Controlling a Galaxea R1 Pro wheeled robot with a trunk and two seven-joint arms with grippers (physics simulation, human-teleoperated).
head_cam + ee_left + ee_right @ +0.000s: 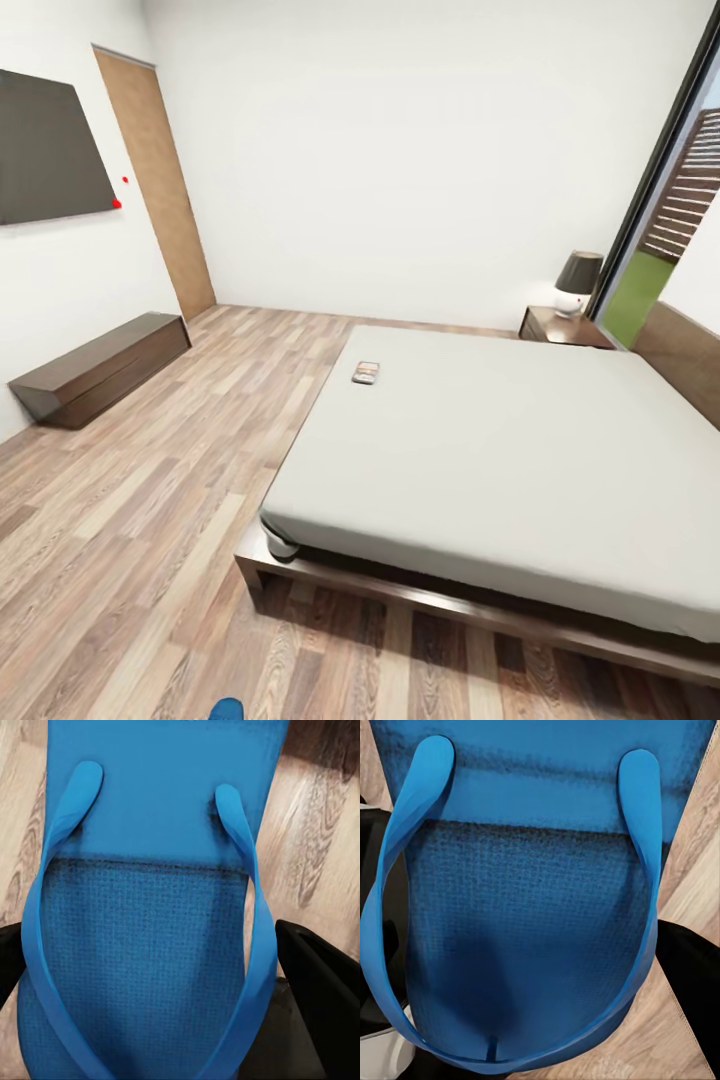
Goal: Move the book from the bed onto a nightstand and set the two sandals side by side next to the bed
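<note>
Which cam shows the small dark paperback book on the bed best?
Head view: the small dark paperback book lies flat near the pale grey mattress's far left edge, tiny but unobstructed. Both wrist views look at bright blue sandals over wood-plank floor, not at the book.

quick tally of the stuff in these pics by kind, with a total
sandals: 2 (one, another)
book: 1
bed: 1
nightstand: 1
lamp: 1
bench: 1
total: 7

Both tools have matte black fingers (pixel 319 997); a white part (pixel 379 1054) adjoins one.
</note>
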